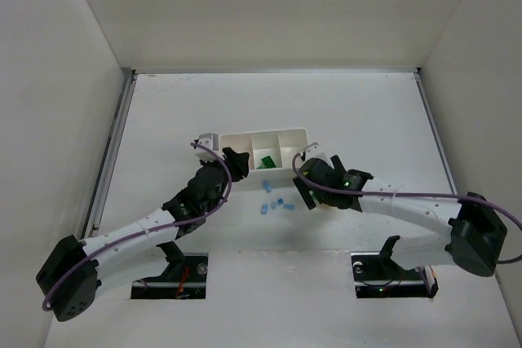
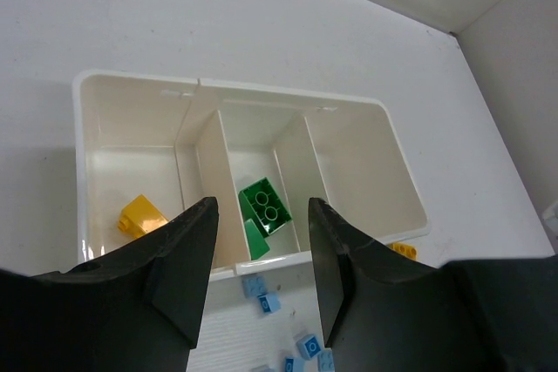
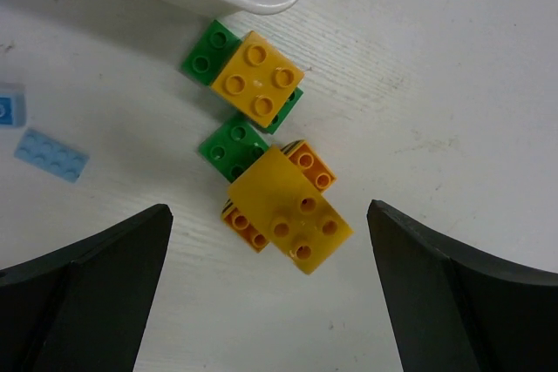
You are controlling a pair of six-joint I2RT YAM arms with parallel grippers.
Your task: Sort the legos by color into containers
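— What was noted of the surface and the room?

— A plain white worktop (image 1: 367, 120) was seen, matt and faintly scuffed. It was closed in by white wall panels (image 1: 269, 6) at its far, left and right edges, and metal strips (image 1: 110, 152) were set along the left and right edges. The arms (image 1: 139, 230) were bolted at the near edge, and a purple cable (image 1: 424, 195) was run along each.

— Where was the tray found?

— The white tray (image 1: 265, 131) was laid about the middle of the worktop, its long sides parallel to the far edge. A yellow brick (image 2: 141, 215) was held in its left compartment and green bricks (image 2: 266, 206) in the middle one.

— And the loose legos?

— Light blue bricks (image 1: 275, 205) were scattered on the worktop just on the near side of the tray. A heap (image 3: 279, 189) of yellow, orange and green bricks was piled just beside the tray's near right corner.

— How were the grippers found?

— The left gripper (image 2: 261, 206) was held over the tray's near wall, its fingers partly spread and nothing pinched between them. The right gripper (image 3: 268, 208) was spread wide above the heap, a finger to either side, and nothing was gripped.
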